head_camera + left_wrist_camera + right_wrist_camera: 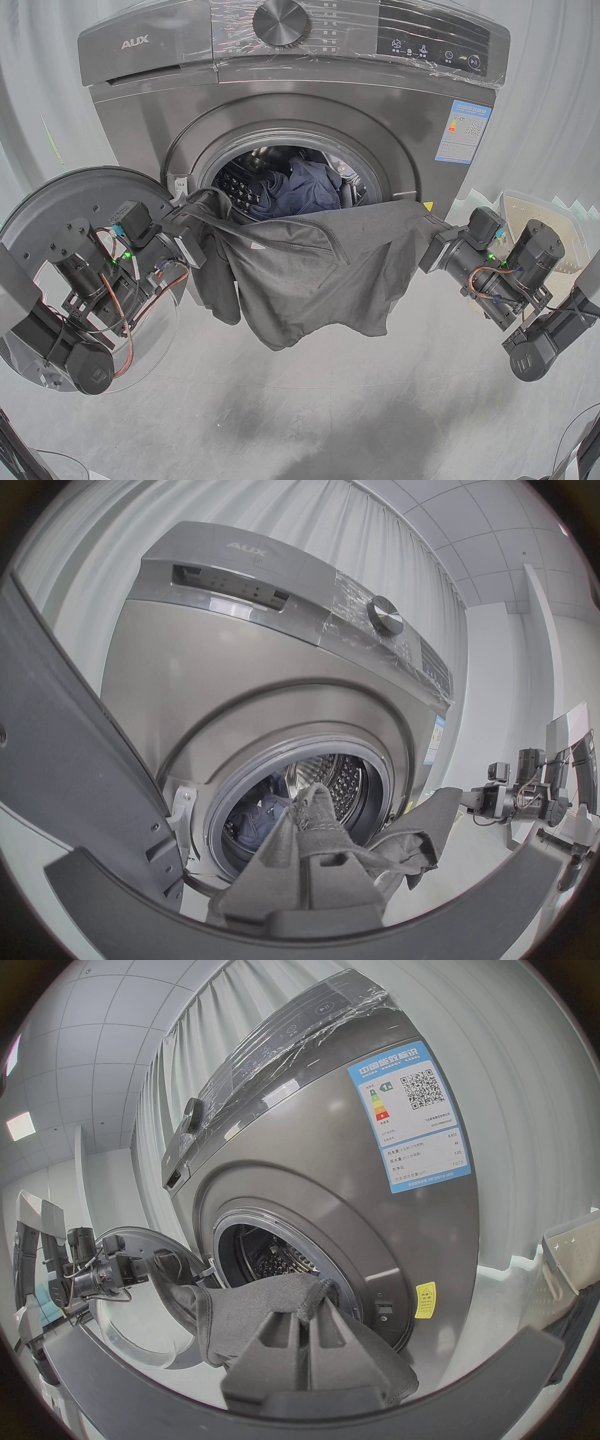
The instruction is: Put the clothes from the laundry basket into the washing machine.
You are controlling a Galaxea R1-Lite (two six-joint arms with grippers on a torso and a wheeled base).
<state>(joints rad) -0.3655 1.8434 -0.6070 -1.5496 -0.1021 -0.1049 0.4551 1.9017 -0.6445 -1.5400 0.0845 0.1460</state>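
Note:
A dark grey garment [312,269] hangs stretched in front of the washing machine [294,94], just below its open drum mouth [287,181]. My left gripper [187,215] is shut on the garment's left edge and my right gripper [431,225] is shut on its right edge. Dark blue clothes [306,187] lie inside the drum. In the left wrist view the fingers [294,849] pinch a fold of the grey garment [319,811] before the drum opening [300,805]. In the right wrist view the fingers [331,1335] clamp the grey garment [250,1310].
The round machine door [69,206] stands swung open at the left, behind my left arm. A pale laundry basket [550,219] sits on the floor at the right beside the machine, with dark cloth [578,1322] in it. Grey floor [312,406] lies in front.

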